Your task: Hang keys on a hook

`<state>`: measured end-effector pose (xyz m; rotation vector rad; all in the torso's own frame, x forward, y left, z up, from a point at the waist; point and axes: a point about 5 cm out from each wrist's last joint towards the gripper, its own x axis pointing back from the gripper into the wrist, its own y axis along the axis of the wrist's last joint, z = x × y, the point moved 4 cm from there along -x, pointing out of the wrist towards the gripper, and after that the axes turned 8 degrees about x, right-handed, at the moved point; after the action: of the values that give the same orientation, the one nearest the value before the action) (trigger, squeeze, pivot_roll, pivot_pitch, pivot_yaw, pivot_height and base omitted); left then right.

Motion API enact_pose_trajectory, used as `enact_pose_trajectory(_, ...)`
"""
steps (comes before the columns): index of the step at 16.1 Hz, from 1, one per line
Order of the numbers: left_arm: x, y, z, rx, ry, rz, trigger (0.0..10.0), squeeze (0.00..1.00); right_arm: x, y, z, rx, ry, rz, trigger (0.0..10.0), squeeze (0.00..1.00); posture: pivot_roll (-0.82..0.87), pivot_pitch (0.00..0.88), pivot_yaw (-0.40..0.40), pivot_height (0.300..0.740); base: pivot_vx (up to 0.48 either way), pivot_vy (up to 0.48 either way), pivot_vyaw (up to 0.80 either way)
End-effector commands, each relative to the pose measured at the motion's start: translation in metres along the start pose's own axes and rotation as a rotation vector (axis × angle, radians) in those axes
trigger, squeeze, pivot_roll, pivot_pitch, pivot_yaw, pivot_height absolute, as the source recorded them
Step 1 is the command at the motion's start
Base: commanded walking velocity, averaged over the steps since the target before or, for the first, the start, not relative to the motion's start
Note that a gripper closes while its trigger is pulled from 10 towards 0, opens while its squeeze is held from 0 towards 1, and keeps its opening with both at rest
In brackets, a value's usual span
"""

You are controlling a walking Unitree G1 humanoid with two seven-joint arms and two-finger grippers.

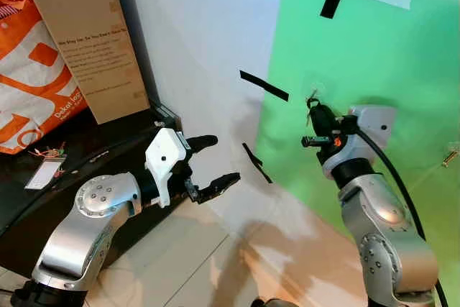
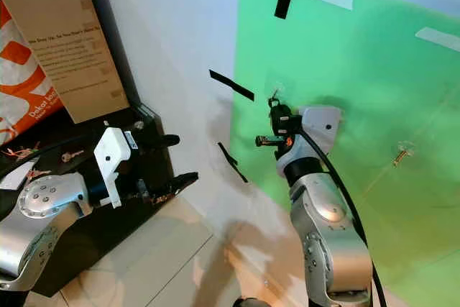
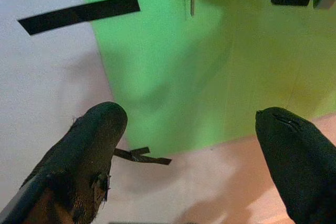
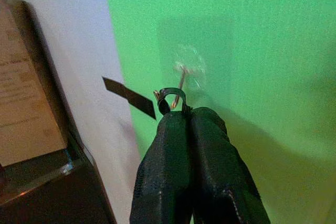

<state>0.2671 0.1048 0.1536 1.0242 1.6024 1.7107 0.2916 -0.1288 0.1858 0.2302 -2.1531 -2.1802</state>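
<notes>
My right gripper (image 4: 181,109) pinches the keys (image 4: 170,95) just beside the hook (image 4: 185,72), not yet hung; left gripper (image 1: 210,165) open

Head pair above, one camera on each wrist.
Both eye views look down at the green wall panel (image 1: 374,70) from nearby. The right wrist view sits close behind the right gripper (image 4: 178,109), facing the hook (image 4: 185,72); the left wrist view shares that panel.
</notes>
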Motion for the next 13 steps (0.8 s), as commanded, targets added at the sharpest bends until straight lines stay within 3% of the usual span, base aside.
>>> enact_pose_trajectory(1, 0.002, 0.001, -0.002, 0.015, -0.012, 0.004, 10.0, 0.00, 0.000, 0.003, 0.004, -0.005, 0.028, -0.004, 10.0, 0.00, -0.05, 0.000, 0.001, 0.740, 0.000, 0.000, 0.00)
enact_pose_trajectory(5, 0.002, 0.000, -0.005, 0.025, -0.022, 0.013, 10.0, 0.00, 0.003, -0.006, 0.015, 0.022, 0.096, 0.040, 10.0, 0.00, -0.05, 0.000, -0.001, 0.740, 0.000, 0.000, 0.00)
enact_pose_trajectory(13, 0.002, 0.001, -0.007, 0.034, -0.036, 0.014, 10.0, 0.00, 0.000, 0.004, 0.007, -0.022, 0.052, 0.001, 10.0, 0.00, -0.05, 0.000, -0.001, 0.740, 0.000, 0.000, 0.00)
